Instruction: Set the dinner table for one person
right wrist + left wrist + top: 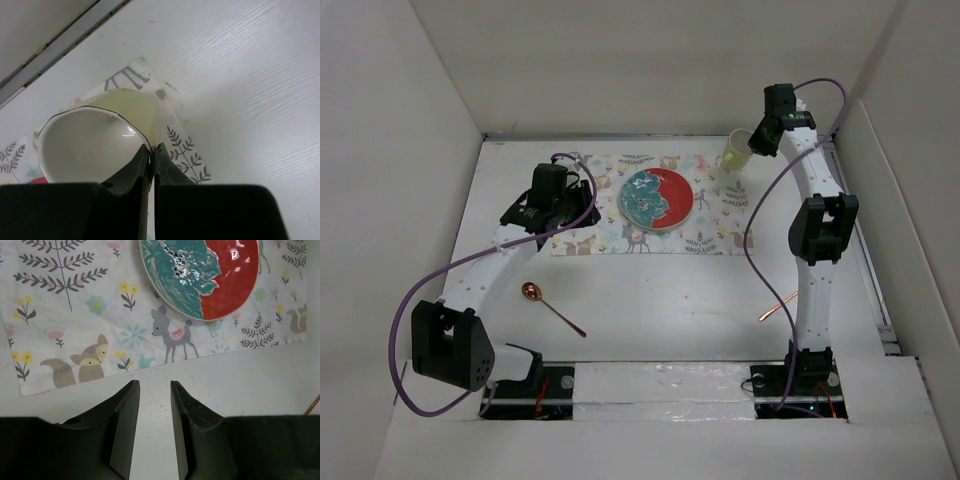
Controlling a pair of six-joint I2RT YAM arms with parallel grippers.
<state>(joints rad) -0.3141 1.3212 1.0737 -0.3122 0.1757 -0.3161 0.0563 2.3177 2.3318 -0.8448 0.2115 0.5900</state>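
On the white dinner table (670, 295) lies a patterned placemat (590, 238) with a red and teal plate (657, 198) on it. The plate also shows in the left wrist view (200, 275). My right gripper (752, 143) is shut on the rim of a pale yellow cup (735, 150), one finger inside and one outside, held tilted over the placemat's far right corner; the right wrist view shows the cup (95, 135) and that gripper (152, 150). My left gripper (154, 385) is open and empty well above the table by the placemat's near edge. A copper spoon (548, 304) lies near the left arm.
A second copper utensil (776, 307) lies partly hidden behind the right arm. White walls enclose the table on three sides, with a metal rail (60, 47) at the right edge. The arm bases (665, 385) stand at the near edge.
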